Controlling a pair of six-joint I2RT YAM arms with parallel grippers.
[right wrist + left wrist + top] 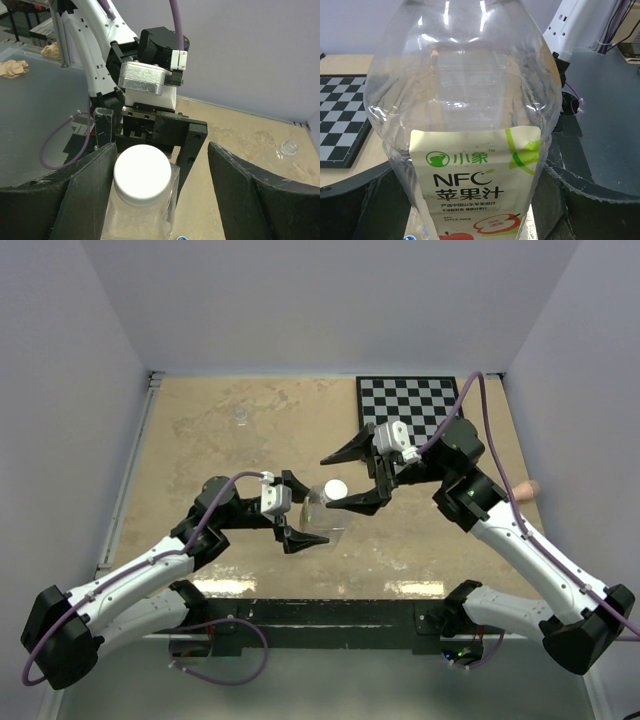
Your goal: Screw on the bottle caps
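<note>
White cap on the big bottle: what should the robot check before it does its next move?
1. White cap sits on top of the tall bottle: ok.
2. Left jaws clamp the tall bottle, one on each side: ok.
3. Right jaws stand open on either side of the white cap: ok.
4. White cap centred between the right jaws: not ok, it sits close to one jaw.
5. White cap screwed down tight: cannot tell.

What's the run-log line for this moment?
left gripper: shut on labelled bottle | right gripper: open, straddling white cap | cap: sitting on the bottle's neck | tightness: cannot tell
</note>
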